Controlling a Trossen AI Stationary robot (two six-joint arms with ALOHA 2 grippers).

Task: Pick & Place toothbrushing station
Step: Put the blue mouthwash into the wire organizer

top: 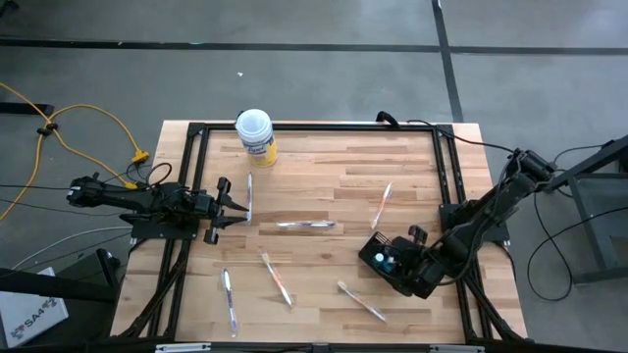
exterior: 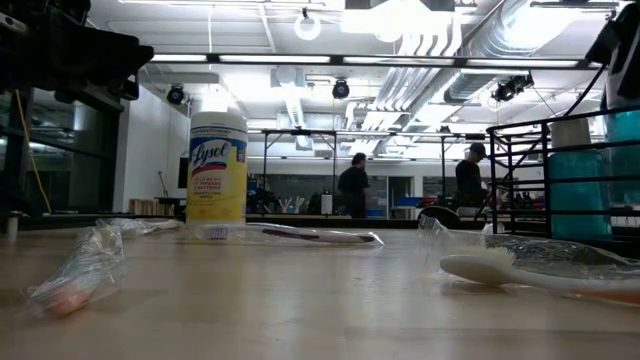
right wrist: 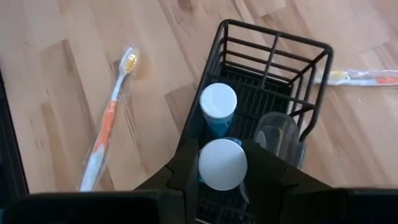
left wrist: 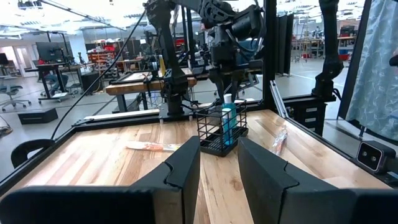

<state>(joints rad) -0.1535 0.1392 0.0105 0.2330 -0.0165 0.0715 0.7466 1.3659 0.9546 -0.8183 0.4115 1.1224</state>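
The right tool [right wrist: 222, 171] sits over the near end of the toothbrushing station [top: 390, 261], a black wire basket standing on the right part of the desk [top: 324, 186]. Its two dark fingers [right wrist: 186, 171] are closed around a white-capped tube [right wrist: 222, 163] that stands in the basket. Just beyond it in the same basket stands a second tube [right wrist: 218, 107] with a white cap and blue body, and beside that a clear cup [right wrist: 277, 134].

The left tool [top: 233, 204] hangs over the left part of the desk, well apart from the basket, its fingers [left wrist: 180, 171] parted with nothing between them.

Wrapped toothbrushes lie scattered on the wood: an orange-and-white one [right wrist: 109, 121] near the basket, another [right wrist: 360, 77] beyond its far end, one [top: 309, 225] in the middle of the desk, one [top: 277, 279] toward the front edge, one further back by the left tool's fingertips, and one [top: 229, 299] at front left. A yellow-labelled canister with a white lid [top: 256, 135] stands upright near the back edge.

In the room behind, two people [exterior: 352, 185] stand far off.
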